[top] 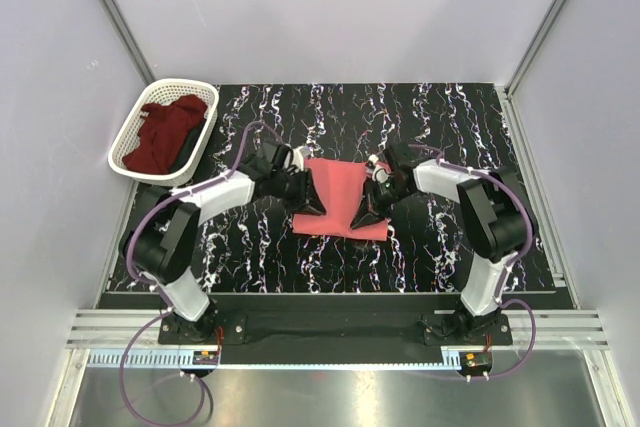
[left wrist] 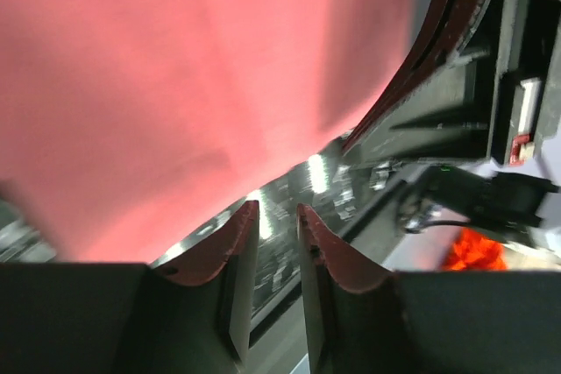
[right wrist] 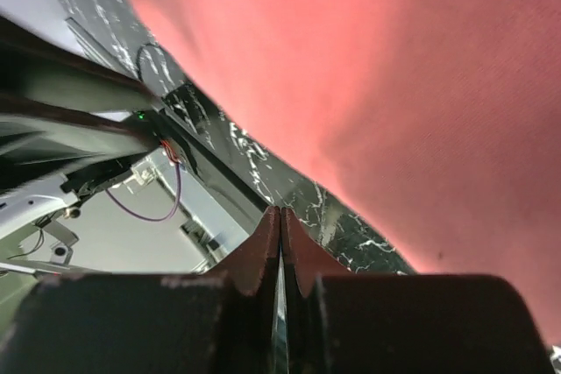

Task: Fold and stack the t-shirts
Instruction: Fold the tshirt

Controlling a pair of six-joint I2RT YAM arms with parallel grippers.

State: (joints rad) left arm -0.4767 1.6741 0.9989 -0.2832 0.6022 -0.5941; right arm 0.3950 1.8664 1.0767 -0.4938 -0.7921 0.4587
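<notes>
The tabletop (top: 450,137) is black with white marble-like veining, and it fills the floor of a booth of plain pale walls (top: 330,7) joined by slanting aluminium profiles. Along the near edge run silver rails (top: 330,327), with a brushed metal sheet below them. The two arm bases are bolted there. A small orange tag (top: 207,354) sits in front of each base, too small to read.

The salmon-pink t-shirt (top: 345,192) lies folded into a flat rectangle at the middle of the tabletop, between the two arms. The dark maroon t-shirt (top: 170,135) is bunched inside the white lattice basket (top: 128,162) at the far left corner.

The left gripper (left wrist: 279,209) is at the pink shirt's left edge. It is slightly released, and bare tabletop shows through the narrow gap. The right gripper (right wrist: 280,212) is at the shirt's right edge. It is clenched, its fingers pressed together with no cloth seen between them.
</notes>
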